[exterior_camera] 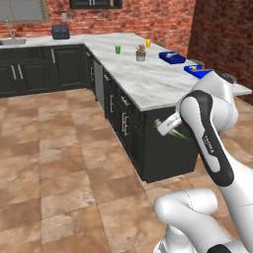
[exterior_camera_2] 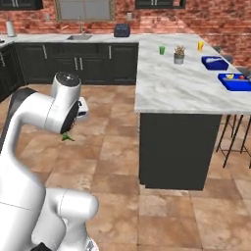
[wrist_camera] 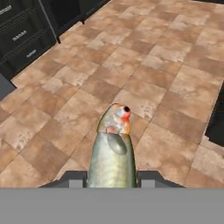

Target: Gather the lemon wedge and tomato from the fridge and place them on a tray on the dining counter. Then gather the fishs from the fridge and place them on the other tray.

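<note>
The gripper [wrist_camera: 112, 178] is closed on an olive-tan fish [wrist_camera: 113, 153], pinched between both fingers, head jutting forward over the tiled floor [wrist_camera: 144, 78]. With most of the body beyond the fingers, the fish could pivot or slip free during travel to the dining counter [exterior_camera_2: 181, 83].

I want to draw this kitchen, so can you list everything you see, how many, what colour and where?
olive-tan fish: one, between the fingers, head out over the floor
blue trays: two, right edge of the marble counter
green cup: one, on counter
yellow cup: one, on counter
small potted plant: one, grey pot, on counter
dark blue toaster: one, back counter
steel sink: one, under window
fingers: two, dark, clamped on the fish
</note>
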Robot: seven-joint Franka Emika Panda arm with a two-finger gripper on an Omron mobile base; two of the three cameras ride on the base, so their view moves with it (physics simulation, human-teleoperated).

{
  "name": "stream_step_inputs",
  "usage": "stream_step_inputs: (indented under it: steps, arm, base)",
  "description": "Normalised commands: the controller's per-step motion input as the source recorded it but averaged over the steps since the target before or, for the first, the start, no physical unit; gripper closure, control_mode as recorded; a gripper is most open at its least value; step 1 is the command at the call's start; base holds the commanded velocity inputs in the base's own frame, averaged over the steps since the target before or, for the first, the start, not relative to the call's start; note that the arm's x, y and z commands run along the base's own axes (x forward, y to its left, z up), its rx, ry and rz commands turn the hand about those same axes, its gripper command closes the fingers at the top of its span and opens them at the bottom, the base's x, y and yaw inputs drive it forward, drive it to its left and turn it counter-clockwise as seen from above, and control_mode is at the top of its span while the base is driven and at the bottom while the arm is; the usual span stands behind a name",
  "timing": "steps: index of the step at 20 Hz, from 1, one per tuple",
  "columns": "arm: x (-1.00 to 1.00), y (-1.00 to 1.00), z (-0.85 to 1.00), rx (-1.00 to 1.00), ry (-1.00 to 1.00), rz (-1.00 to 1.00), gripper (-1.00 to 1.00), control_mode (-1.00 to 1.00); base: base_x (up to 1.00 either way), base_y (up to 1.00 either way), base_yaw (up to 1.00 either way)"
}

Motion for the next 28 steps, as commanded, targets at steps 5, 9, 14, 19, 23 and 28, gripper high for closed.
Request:
stream_step_inputs:
  steps: [5,9,14,19,23,28]
  arm:
    - [0.00,0.00,0.00,0.00,0.00,0.00,1.00,1.00]
    - [0.00,0.00,0.00,0.00,0.00,0.00,1.00,1.00]
    - [0.00,0.00,0.00,0.00,0.00,0.00,1.00,1.00]
    - [0.00,0.00,0.00,0.00,0.00,0.00,1.00,1.00]
    - [0.00,0.00,0.00,0.00,0.00,0.00,1.00,1.00]
    - [0.00,0.00,0.00,0.00,0.00,0.00,1.00,1.00]
  base:
    - [0.12,-0.69,-0.12]
    - [0.26,-0.88,0.00]
    - [0.25,-0.97,0.00]
    - [0.30,-0.94,0.00]
    - [0.35,-0.86,0.00]
    - [0.52,-0.68,0.00]
